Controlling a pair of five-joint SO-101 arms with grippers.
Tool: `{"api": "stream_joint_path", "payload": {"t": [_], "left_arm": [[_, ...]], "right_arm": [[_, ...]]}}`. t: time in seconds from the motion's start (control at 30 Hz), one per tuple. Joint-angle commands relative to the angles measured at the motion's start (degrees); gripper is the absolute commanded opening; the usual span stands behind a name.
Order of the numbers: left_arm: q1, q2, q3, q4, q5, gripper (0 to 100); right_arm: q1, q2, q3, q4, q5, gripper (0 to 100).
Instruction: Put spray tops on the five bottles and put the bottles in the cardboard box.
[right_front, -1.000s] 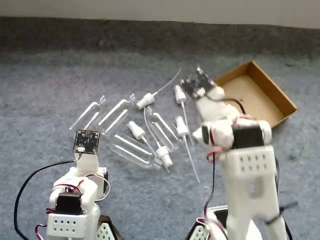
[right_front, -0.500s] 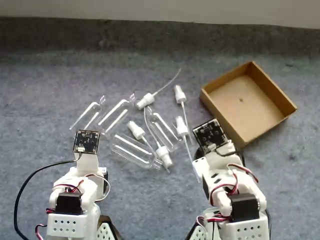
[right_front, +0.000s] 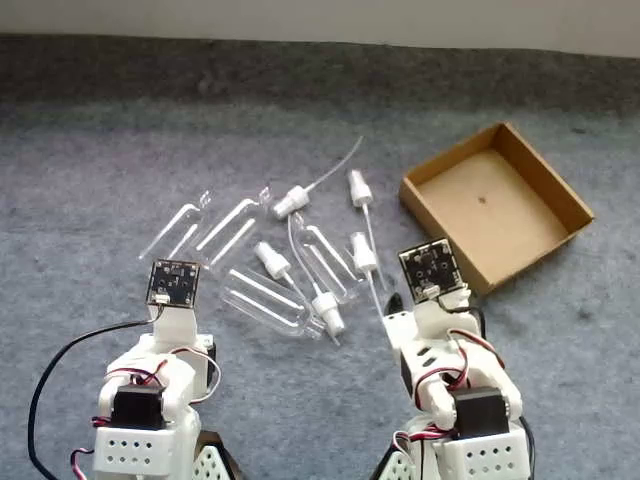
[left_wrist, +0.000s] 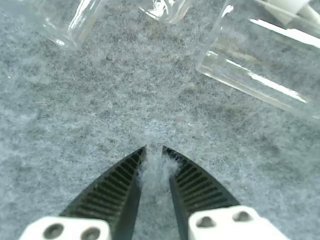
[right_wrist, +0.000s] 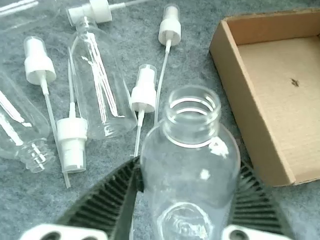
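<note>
Evidently the right end effector (right_wrist: 186, 175), clamped on an uncapped bottle (right_wrist: 187, 150), has withdrawn from beside the cardboard box (right_front: 490, 200) to just short of it; capping outstanding. Left end effector (left_wrist: 155, 156) nearly together, empty.

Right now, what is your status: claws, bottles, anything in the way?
Right claw shut on uncapped bottle. Left claw shut, empty, over carpet. Other bottles and spray tops loose on carpet; cardboard box holds no bottles.

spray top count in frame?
5, all loose on the carpet: one spray top farthest out, tube curving away; one nearest the cardboard box; one mid-pile; one between that and the box; one at the pile's near end. None seems hidden.
</note>
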Motion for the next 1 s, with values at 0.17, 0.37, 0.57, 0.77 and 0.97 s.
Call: {"api": "stream_joint_path", "payload": {"t": [0.17, 0.37, 0.57, 0.77, 0.97], "left_arm": [[-0.57, -0.04, 1.10, 0.18, 0.44, 1], [-1.19, -0.13, 1.10, 0.18, 0.26, 1], [-11.21, -0.22, 0.57, -5.19, 0.26, 1], [-27.82, -0.22, 1.01, -17.93, 0.26, 1], [-31.25, -0.22, -2.77, -20.31, -6.68, 1]], "right_arm": [[1.54, -0.66, 8.04, -11.74, -0.70, 22.4], [1.54, -0.66, 10.33, -12.53, -0.70, 22.4], [1.54, -0.66, 10.86, -12.62, -0.70, 22.4], [1.54, -0.66, 10.86, -12.62, -0.70, 22.4], [1.45, -0.66, 10.95, -12.62, -0.70, 22.4]]}}
